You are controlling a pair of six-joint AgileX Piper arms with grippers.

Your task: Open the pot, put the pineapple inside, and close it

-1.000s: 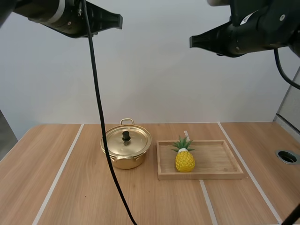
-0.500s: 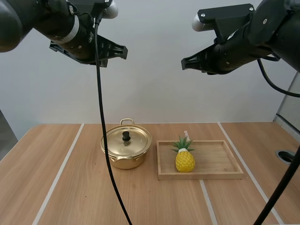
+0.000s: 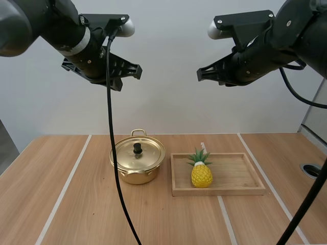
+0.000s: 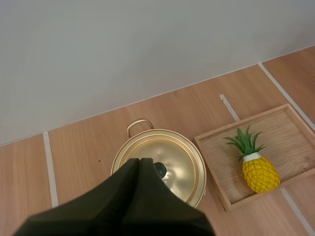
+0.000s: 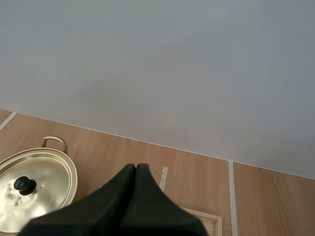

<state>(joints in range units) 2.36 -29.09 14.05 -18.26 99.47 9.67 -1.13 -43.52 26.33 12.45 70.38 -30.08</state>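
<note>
A gold pot [image 3: 137,163] stands on the table, its lid [image 3: 138,152] on, with a black knob [image 3: 137,148]. To its right a yellow pineapple [image 3: 201,171] with green leaves lies in a wooden tray [image 3: 240,178]. My left gripper [image 3: 137,72] hangs high above the pot, shut as one dark wedge [image 4: 139,164] over the lid [image 4: 172,162]. My right gripper [image 3: 201,75] is high above the tray, shut as well [image 5: 136,169]. The pot [image 5: 29,189] sits far below and to the left of its tip. The pineapple [image 4: 258,169] also appears in the left wrist view.
Pale tape lines [image 3: 66,186] run across the wooden table. A round hole [image 3: 312,170] sits near the table's right edge. A grey wall rises behind the table.
Both arms have come down and forward into view; the left gripper moved lower and to the right, the right gripper lower and slightly left. Pot, tray and pineapple have stayed put.
</note>
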